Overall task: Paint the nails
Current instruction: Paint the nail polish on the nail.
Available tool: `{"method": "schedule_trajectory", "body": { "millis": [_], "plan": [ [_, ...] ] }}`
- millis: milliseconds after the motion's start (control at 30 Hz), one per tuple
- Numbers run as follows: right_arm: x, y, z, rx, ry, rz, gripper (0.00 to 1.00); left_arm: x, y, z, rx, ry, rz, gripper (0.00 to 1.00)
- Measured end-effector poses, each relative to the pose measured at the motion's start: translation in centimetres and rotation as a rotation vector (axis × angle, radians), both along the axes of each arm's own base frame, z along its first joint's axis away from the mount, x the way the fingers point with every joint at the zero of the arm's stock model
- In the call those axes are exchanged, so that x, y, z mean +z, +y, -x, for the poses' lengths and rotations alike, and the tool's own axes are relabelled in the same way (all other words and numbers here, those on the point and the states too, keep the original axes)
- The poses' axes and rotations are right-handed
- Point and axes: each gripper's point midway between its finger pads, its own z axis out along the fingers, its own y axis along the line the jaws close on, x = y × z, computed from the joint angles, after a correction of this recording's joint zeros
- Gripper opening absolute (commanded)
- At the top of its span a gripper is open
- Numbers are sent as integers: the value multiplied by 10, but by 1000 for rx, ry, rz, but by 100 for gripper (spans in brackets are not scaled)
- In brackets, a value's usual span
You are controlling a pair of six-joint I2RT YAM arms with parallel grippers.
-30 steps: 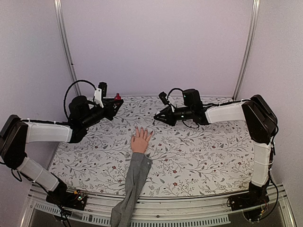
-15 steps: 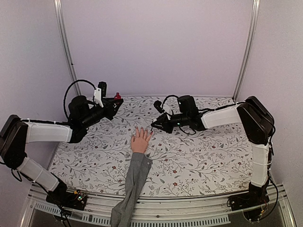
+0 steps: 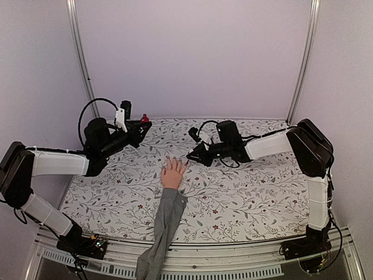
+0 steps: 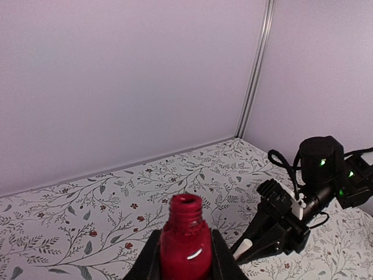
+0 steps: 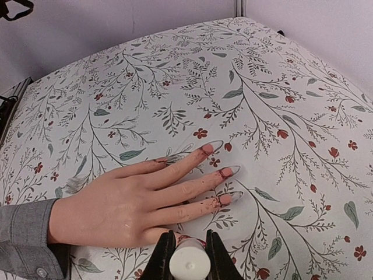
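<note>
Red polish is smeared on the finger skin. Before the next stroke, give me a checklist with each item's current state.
1. Polish bottle uncapped, upright, clamped in left gripper: ok.
2. Brush handle clamped in right gripper: ok.
3. Mannequin hand flat on the cloth, fingers spread: ok.
4. Polish confined to the nails: not ok, red smears sit on the skin behind the fingertips.
5. Brush tip position and load: cannot tell, hidden below the right gripper.
</note>
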Motion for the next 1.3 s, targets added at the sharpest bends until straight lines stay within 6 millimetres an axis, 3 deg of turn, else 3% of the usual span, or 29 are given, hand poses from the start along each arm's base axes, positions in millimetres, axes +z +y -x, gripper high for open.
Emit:
{"method": "schedule_trajectory", "body": {
  "millis": [600,1300],
  "plan": [
    [3,4,-4,-12,-6,-1,0,1,0,0,0,-3,1,0],
    [-10,5,-3,-15,12,18,0,1,0,0,0,-3,1,0]
  ]
}}
